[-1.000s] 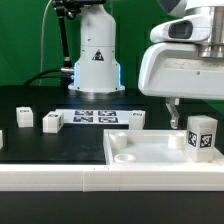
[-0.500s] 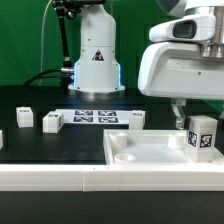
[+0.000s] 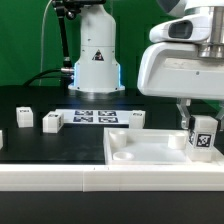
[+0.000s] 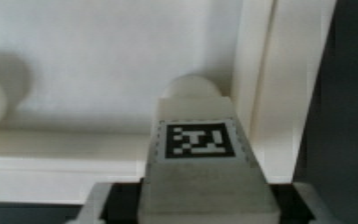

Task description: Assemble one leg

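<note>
One small white square-sided post with a black-and-white tag, the leg [image 3: 203, 137], sits clamped between my fingers [image 4: 108, 200] over the large flat white panel [image 3: 150, 152] near its right edge in the exterior view; both cameras show my grip.

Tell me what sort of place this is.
Most likely a robotics lab test bench: a green backdrop behind a black table, a marker board with fiducial tags, and the arm's claw holding a tagged leg over a white panel.
</note>
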You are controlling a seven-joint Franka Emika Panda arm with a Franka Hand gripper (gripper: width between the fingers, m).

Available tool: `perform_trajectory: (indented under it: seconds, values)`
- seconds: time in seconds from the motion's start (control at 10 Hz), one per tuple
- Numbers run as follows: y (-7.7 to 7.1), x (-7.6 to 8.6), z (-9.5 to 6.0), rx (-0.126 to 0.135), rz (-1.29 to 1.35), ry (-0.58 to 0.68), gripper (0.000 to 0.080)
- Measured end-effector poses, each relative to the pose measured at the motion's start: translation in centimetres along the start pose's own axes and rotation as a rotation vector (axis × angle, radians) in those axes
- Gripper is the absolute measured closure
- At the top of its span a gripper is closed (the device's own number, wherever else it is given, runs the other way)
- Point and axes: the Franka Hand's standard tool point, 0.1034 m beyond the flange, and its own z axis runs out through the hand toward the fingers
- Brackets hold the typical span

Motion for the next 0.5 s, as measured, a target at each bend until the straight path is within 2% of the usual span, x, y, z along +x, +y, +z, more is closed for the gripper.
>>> perform_trajectory:
  seconds: [0.3, 0.5]
  values:
    - [0.1, -0.04, -0.02, -0.005, 0.329, 0.007, 0.0508]
    - [0.22, 0.0, 0.03, 0.002, 0.538, 0.007, 0.0508]
